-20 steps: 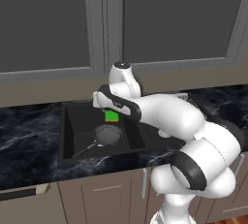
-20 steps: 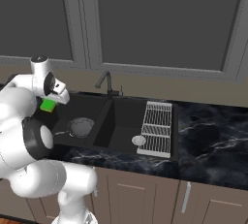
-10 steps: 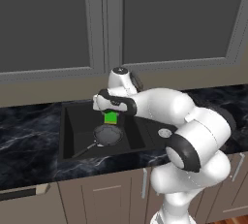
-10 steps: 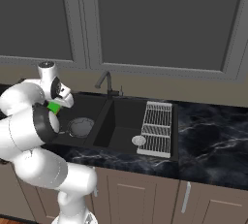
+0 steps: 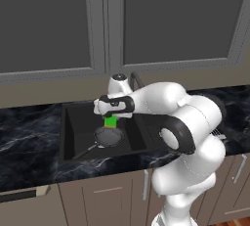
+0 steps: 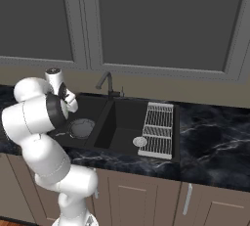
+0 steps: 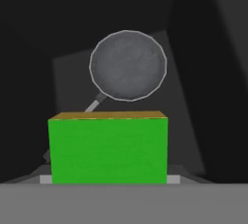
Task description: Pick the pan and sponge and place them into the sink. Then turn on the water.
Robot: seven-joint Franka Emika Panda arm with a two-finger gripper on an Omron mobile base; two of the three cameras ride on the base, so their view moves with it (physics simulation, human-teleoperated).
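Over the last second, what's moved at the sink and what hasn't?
The arm has swung the claw, still shut on the sponge, down and out over the sink's left basin, so it now hangs right above the pan. Nothing was let go. The pan stayed put in that basin, and the dish rack and faucet are unchanged.

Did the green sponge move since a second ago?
Yes. The sponge, held in the gripper, has come down toward the pan lying in the sink, and now hangs just above it.
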